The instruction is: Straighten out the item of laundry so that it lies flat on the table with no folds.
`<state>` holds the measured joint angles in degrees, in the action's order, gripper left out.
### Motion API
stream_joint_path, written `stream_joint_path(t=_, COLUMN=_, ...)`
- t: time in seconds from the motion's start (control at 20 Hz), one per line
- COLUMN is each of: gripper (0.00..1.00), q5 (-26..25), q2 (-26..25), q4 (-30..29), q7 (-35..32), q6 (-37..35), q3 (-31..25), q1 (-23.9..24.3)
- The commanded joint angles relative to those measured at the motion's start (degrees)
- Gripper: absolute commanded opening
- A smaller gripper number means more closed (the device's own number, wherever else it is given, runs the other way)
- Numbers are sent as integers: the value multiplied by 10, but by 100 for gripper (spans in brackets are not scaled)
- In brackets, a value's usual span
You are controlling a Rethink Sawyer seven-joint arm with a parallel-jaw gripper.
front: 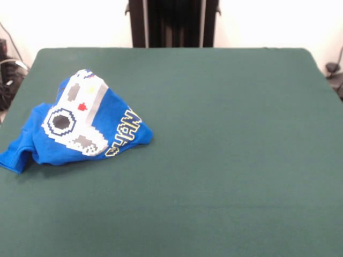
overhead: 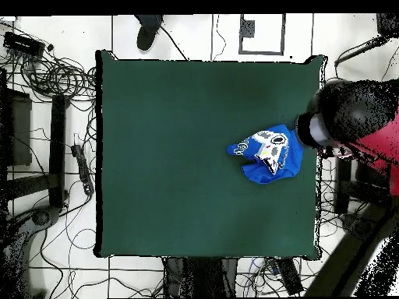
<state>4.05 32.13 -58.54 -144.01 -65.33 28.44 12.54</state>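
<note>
bare green table (front: 214, 203) fills the foreground of the front view, and nothing rests on that near stretch. well beyond it, close to one side edge of the table and roughly midway along that edge, lies the item of laundry (front: 80, 126), a small bright blue t-shirt heaped into a rumpled wedge. its white-grey pixel controller print faces up on the raised part, yellow-outlined lettering shows along the edge of the heap toward the table's middle, and a sleeve or corner trails off toward the table's edge.

by my judgement it is light, soft and limp: it will sag from any single point i lift and drag easily across the table's fabric, so folds may follow rather than open. the trailing blue corner away from the table's middle, or the pointed edge by the lettering, look like the best places to pinch, since only a thin layer seems to lie there.

my gripper is outside the front view, and i cannot tell whether it is spread or pressed together. in the overhead view the bulk of my arm (overhead: 354, 117) hangs just outside the table edge nearest the shirt. nothing else sits on the table; cables (overhead: 54, 74) lie on the floor around it, clear of the work.
</note>
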Motion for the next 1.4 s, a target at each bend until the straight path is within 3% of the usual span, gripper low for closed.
stream_joint_path(t=0.05, gripper=0, q5=40, q2=-75, q4=6, q7=-207, q6=-36, q3=-26, q1=-40)
stream_joint_path(t=0.25, gripper=0, q5=55, q2=-84, q4=11, q7=-215, q6=-38, q3=-23, q1=-44)
stream_joint_path(t=0.45, gripper=0, q5=49, q2=-83, q4=-10, q7=-174, q6=-1, q3=-22, q1=-35)
stream_joint_path(t=0.6, gripper=0, q5=24, q2=-76, q4=-64, q7=-60, q6=120, q3=-55, q1=16)
stream_joint_path(t=0.7, gripper=0, q5=9, q2=-70, q4=-79, q7=0, q6=158, q3=-68, q1=44)
stream_joint_path(t=0.9, gripper=0, q5=-7, q2=-49, q4=-84, q7=69, q6=154, q3=-82, q1=72)
stream_joint_path(t=1.15, gripper=0, q5=-15, q2=-37, q4=-80, q7=78, q6=124, q3=-88, q1=85)
stream_joint_path(t=1.4, gripper=0, q5=-9, q2=-38, q4=-89, q7=19, q6=121, q3=-85, q1=68)
